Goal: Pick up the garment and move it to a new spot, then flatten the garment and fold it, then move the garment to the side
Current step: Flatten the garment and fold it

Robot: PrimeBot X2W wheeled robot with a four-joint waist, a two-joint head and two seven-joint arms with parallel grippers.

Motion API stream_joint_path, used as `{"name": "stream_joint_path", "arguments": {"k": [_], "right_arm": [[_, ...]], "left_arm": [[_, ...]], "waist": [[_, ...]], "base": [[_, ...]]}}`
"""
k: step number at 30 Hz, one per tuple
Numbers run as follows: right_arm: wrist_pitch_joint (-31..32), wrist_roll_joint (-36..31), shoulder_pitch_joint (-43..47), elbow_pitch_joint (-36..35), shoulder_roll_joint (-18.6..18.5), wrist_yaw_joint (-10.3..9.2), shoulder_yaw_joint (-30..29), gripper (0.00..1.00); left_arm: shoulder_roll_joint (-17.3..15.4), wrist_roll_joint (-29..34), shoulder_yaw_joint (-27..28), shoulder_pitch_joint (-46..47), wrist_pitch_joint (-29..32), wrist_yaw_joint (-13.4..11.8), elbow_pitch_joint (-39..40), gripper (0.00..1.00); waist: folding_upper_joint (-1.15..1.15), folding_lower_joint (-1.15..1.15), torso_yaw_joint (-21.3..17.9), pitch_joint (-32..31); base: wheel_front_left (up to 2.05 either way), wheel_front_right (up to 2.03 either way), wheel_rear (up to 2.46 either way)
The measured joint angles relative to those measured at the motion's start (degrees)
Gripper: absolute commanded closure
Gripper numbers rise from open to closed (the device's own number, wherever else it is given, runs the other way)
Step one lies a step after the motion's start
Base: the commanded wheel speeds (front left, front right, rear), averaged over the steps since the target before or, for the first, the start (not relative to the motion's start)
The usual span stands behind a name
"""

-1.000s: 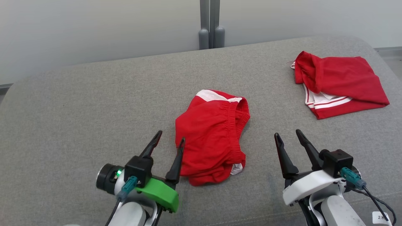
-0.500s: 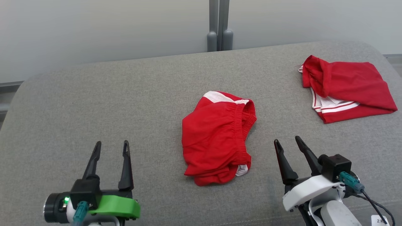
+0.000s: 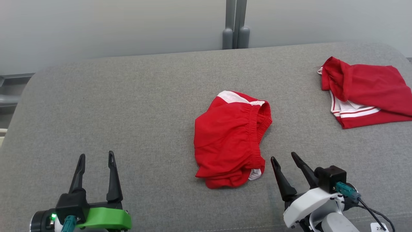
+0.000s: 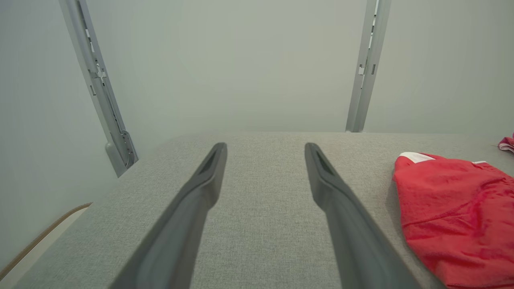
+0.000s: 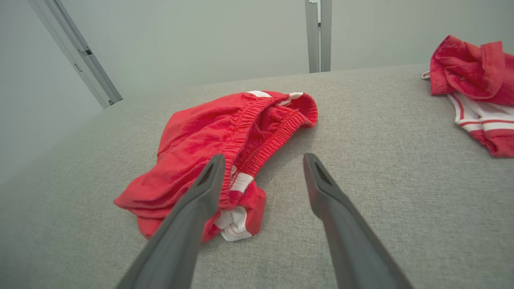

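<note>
Head view: garment (image 3: pixel 230 138) near R gripper (image 3: pixel 283 156)

Second red garment (image 3: pixel 370 87) cut by right edge, left hand (image 3: pixel 96 155) base cropped below, label (image 3: pixel 378 227) unreadable

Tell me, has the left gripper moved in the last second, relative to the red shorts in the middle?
Yes. The left gripper has drawn away from the red shorts toward the robot's left; bare grey cushion now lies between them.

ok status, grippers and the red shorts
Left gripper open, empty. Right gripper open, empty, beside crumpled red elastic-waist shorts on grey fabric surface. Second red-and-white garment far right, apart.
</note>
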State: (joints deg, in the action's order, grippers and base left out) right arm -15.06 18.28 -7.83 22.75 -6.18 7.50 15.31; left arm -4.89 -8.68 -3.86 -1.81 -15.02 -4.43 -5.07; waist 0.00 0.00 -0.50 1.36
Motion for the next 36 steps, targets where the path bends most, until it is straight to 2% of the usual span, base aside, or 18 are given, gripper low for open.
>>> {"name": "stream_joint_path", "arguments": {"k": [9,19,20,21,22,23,29,36], "right_arm": [[1.9,2.33,-4.43,5.59,-1.36,0.0,6.13,0.0],[2.33,4.82,-10.12,14.34,-2.07,0.0,10.69,0.0],[2.24,5.15,-10.51,15.14,-2.05,0.0,11.18,0.02],[2.07,5.49,-10.9,16.02,-2.03,0.0,11.71,0.5],[2.0,5.89,-11.34,16.83,-2.03,0.0,12.26,0.93],[1.89,6.16,-11.74,17.53,-2.01,0.0,12.74,1.0],[0.82,7.58,-13.94,19.18,-1.87,0.0,14.72,1.0],[0.15,10.44,-15.71,14.08,-1.8,0.0,16.14,1.0]], "left_arm": [[1.24,1.19,0.65,0.35,0.0,1.89,-0.49,0.0],[1.8,1.34,0.58,0.87,0.0,2.63,-1.0,0.0],[1.82,1.33,0.57,0.9,0.0,2.66,-1.0,0.0],[1.85,1.33,0.55,0.93,0.0,2.66,-0.99,0.0],[1.87,1.32,0.54,0.94,0.0,2.67,-1.01,0.0],[1.88,1.3,0.53,0.95,0.0,2.68,-1.07,0.0],[1.9,1.11,0.74,0.96,0.0,2.67,-1.11,0.0],[1.93,0.38,0.21,0.94,0.0,2.13,-1.13,0.0]], "waist": [[0.0,0.0,2.07,0.39],[0.0,0.0,5.22,0.65],[0.0,0.0,5.55,0.66],[0.0,0.0,5.87,0.67],[0.0,0.0,6.19,0.68],[0.0,0.0,6.47,0.69],[0.0,0.0,7.37,0.91],[0.0,0.0,7.06,0.62]], "base": [[0.0,0.0,0.0],[0.0,0.0,0.0],[0.0,0.0,0.0],[0.0,0.0,0.0],[0.0,0.0,0.0],[0.0,0.0,0.0],[0.0,0.0,0.0],[0.0,0.0,0.0]]}}
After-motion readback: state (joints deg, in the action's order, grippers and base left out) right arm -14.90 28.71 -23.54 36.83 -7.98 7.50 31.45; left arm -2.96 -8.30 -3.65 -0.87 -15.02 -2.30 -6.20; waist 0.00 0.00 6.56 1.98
